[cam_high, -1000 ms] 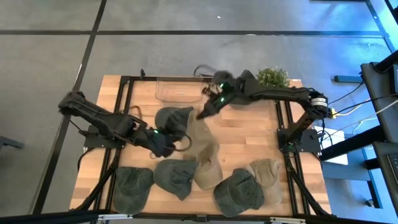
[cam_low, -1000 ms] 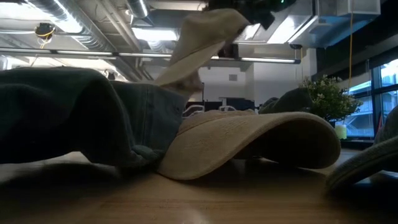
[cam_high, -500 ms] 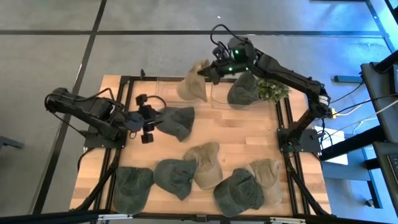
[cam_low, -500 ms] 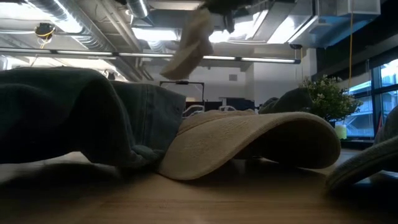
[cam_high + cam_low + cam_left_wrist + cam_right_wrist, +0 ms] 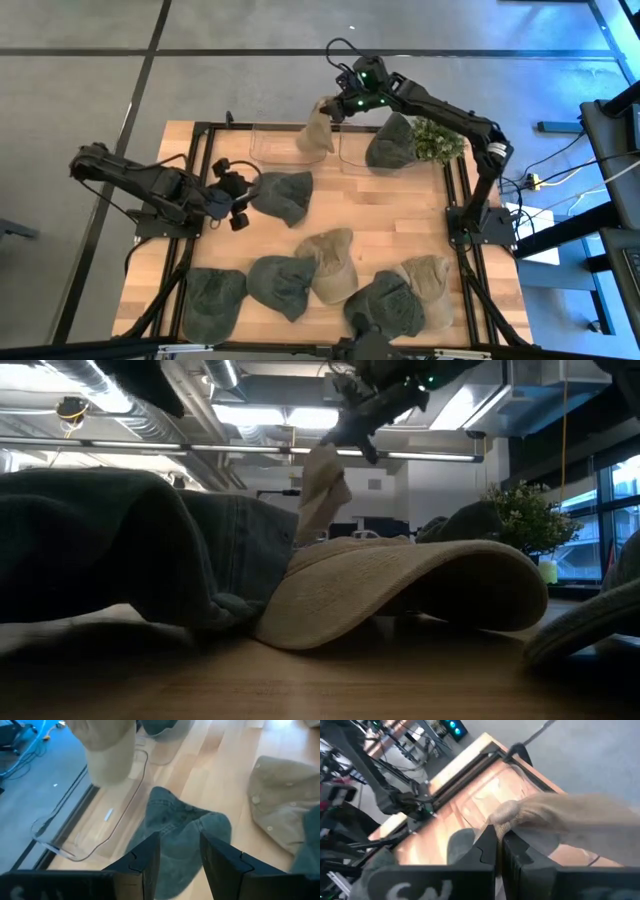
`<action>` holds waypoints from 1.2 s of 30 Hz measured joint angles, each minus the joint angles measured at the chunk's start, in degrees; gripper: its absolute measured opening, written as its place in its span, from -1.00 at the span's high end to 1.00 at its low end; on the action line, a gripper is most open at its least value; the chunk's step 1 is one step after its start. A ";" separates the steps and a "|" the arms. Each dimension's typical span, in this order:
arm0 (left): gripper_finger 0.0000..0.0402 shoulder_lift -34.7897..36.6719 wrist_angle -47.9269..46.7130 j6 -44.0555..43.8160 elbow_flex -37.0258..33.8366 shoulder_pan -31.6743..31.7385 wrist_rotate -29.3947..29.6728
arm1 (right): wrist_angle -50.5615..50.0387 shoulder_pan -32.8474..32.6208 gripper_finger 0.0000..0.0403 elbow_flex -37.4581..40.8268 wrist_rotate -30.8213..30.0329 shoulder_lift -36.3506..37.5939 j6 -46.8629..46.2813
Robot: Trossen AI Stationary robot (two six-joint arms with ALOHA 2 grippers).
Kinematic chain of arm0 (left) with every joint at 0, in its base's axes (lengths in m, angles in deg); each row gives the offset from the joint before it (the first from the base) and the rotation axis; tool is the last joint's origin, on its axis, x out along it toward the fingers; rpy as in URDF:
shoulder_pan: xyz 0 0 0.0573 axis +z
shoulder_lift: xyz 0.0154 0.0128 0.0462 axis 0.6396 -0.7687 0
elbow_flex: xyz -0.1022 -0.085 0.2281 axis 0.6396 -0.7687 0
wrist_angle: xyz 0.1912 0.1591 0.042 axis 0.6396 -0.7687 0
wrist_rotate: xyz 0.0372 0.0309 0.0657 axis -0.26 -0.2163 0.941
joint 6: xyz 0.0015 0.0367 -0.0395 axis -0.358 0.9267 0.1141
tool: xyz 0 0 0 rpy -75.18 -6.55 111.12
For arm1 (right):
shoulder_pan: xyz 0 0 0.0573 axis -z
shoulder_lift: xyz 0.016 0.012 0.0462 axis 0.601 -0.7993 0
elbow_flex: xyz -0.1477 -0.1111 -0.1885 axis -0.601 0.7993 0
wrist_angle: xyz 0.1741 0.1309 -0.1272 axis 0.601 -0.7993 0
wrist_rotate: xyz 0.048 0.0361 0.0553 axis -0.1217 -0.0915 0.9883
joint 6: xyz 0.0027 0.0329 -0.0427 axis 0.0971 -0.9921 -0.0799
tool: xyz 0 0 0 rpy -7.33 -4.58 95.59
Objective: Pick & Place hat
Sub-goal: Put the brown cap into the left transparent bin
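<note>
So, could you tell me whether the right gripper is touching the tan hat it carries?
Touching. In the right wrist view the right gripper has its fingers shut on the tan hat.

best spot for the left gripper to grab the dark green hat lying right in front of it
Judging by its pose, the raised fabric fold of the dark green cloth hat nearest the left gripper looks best. The hat lies crumpled on the wooden table, so come from above on the gripper's side and pinch that ridge, not the flat crown.

left end effector (image 5: 236, 205): fingers parted, well above table | right end effector (image 5: 330, 110): clamped, raised at far edge
</note>
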 joint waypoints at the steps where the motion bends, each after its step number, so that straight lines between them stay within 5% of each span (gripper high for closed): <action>1: 0.34 0.00 1.15 -0.02 -0.82 0.01 0.49 | -0.03 0.00 0.97 0.00 -0.04 -0.61 0.11; 27: 0.35 -0.02 11.08 -0.02 -6.77 0.00 1.21 | -3.25 -0.04 0.94 -0.02 -3.16 -7.80 7.41; 36: 0.35 -0.02 11.08 -0.02 -6.77 0.00 1.21 | -6.21 -0.04 0.44 -0.02 -2.64 -7.76 10.04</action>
